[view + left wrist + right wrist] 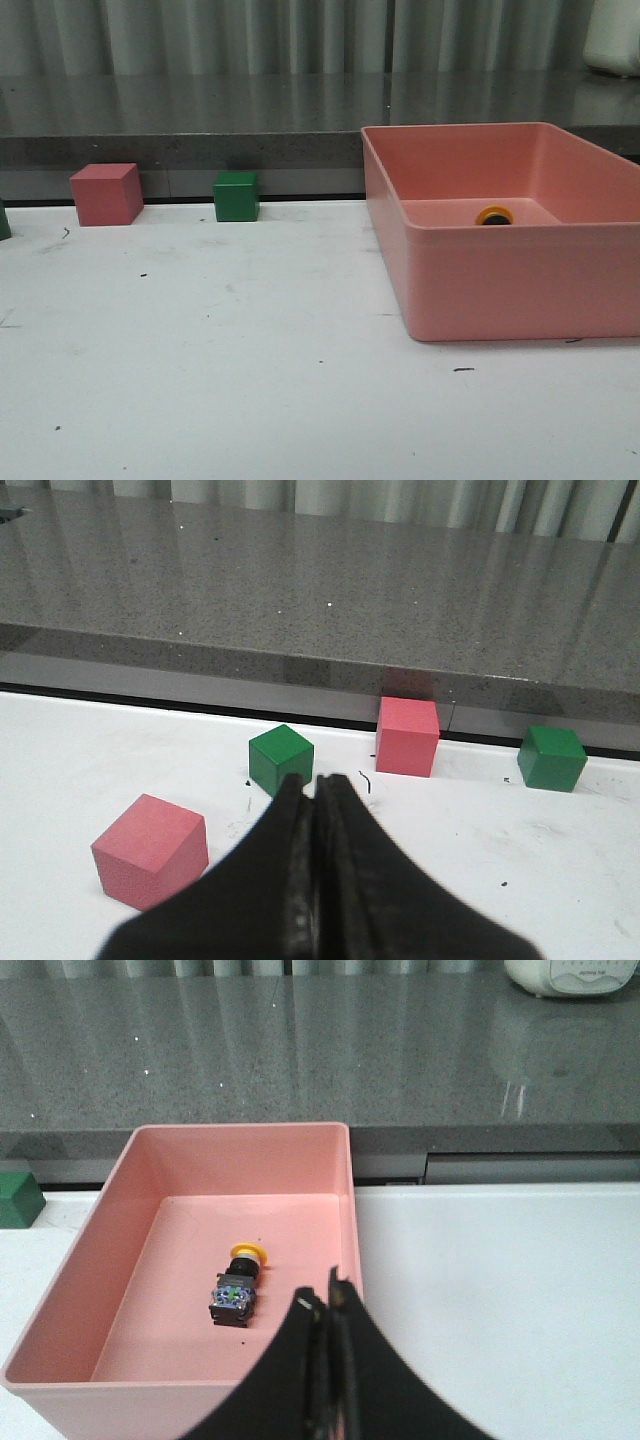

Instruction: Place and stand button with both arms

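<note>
The button [238, 1283] lies on its side on the floor of the pink bin [340, 1160], yellow cap toward the bin's far wall, blue-green base toward my wrist. In the front view only its yellow cap [494, 215] and some of the black collar below it show over the bin's front wall [520, 285]. My right gripper [326, 1298] is shut and empty, above the bin's near right corner, apart from the button. My left gripper [310, 782] is shut and empty above the white table, just in front of a green cube [281, 759]. Neither arm shows in the front view.
In the left wrist view, a pink cube [150, 849] lies near the gripper, another pink cube [407, 735] and a second green cube [551, 757] stand by the grey ledge. The front view shows a pink cube [105, 194] and a green cube [236, 196].
</note>
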Robot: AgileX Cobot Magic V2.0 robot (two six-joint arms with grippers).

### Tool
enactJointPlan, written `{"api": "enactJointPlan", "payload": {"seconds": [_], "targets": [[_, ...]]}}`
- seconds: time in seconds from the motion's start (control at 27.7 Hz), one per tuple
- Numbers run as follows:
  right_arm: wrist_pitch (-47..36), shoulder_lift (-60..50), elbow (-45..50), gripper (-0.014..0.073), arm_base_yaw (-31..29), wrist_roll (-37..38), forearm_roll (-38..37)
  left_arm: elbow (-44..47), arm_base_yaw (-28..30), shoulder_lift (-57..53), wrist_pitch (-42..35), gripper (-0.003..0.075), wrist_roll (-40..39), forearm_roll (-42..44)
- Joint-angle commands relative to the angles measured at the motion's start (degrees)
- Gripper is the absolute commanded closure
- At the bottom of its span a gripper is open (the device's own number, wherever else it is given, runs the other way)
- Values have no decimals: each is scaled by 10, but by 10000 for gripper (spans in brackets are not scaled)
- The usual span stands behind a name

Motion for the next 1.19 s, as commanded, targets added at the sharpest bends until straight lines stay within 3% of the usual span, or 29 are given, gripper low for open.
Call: {"api": "enactJointPlan", "payload": {"seconds": [0.0, 0.14, 0.4, 0.54, 0.94, 1.15], "targets": [[-46, 15, -19, 623, -2, -4, 0, -21, 1, 6, -51, 737, -6, -6], [-50, 21, -18, 499, -2, -4, 0, -21, 1, 6, -51, 660, -6, -6], [-78, 42, -18, 93, -2, -4, 0, -21, 1, 6, -55, 272, -6, -6], [-105, 67, -18, -37, -2, -4, 6, -21, 1, 6, -58, 118, -6, -6], [-107, 230, -81, -61, 2, -4, 52, -21, 1, 6, -58, 102, -6, -6], [-99, 351, -148, -61, 52, -4, 59, -21, 1, 6, -58, 102, -6, -6]]}}
